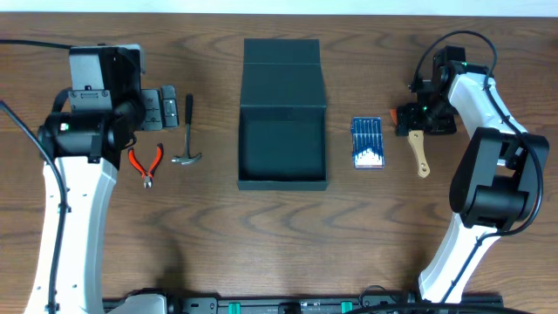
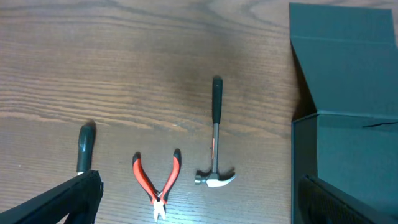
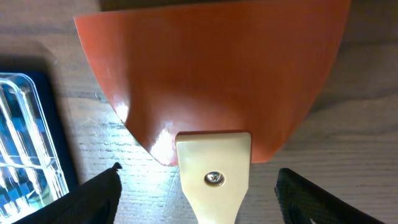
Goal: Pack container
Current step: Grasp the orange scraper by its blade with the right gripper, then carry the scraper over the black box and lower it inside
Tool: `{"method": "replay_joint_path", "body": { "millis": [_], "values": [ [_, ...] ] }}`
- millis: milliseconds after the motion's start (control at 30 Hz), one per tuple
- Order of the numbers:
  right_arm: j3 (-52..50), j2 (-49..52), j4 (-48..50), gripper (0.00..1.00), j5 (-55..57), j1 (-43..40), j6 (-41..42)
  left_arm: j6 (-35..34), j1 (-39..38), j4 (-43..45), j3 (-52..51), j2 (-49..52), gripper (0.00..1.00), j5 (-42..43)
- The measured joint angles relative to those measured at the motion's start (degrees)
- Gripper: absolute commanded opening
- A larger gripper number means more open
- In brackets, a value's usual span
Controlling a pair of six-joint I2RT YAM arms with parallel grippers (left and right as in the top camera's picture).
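Note:
The dark teal container (image 1: 283, 131) stands open at the table's middle, its lid flap laid back and its inside bare; its wall shows in the left wrist view (image 2: 348, 130). My left gripper (image 1: 161, 106) is open and empty above a small hammer (image 2: 214, 137) and red-handled pliers (image 2: 157, 183); its fingers (image 2: 199, 208) are spread wide. My right gripper (image 1: 410, 118) is open low over a scraper with an orange blade (image 3: 211, 74) and cream handle (image 3: 214, 180). Its fingers (image 3: 199, 196) straddle the handle without touching it.
A blue case of small tools (image 1: 367, 142) lies between the container and the scraper, and shows at the left of the right wrist view (image 3: 25, 143). A dark-handled tool (image 2: 85, 143) lies left of the pliers. The hammer (image 1: 187, 139) and pliers (image 1: 146, 164) lie left of the container.

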Motion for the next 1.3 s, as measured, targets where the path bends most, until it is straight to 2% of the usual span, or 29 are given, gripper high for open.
{"method": "replay_joint_path", "body": {
  "millis": [500,867,967,1100,1300],
  "values": [
    [-0.1,0.0,-0.1,0.72,1.5,0.0,-0.1,0.0,0.0,-3.0,0.0,2.3,0.98,0.0],
    [-4.1,0.0,4.1,0.7,1.7,0.0,-0.1,0.0,0.0,-4.7,0.0,2.3,0.98,0.0],
    [-4.6,0.0,5.0,0.63,1.9,0.0,0.1,0.0,0.0,-4.8,0.0,2.3,0.98,0.0],
    [-4.7,0.0,5.9,0.44,1.9,0.0,0.5,0.0,0.0,-4.8,0.0,2.3,0.98,0.0],
    [-4.7,0.0,6.3,0.28,1.7,0.0,0.8,0.0,0.0,-5.0,0.0,2.3,0.98,0.0]
  ]
}}
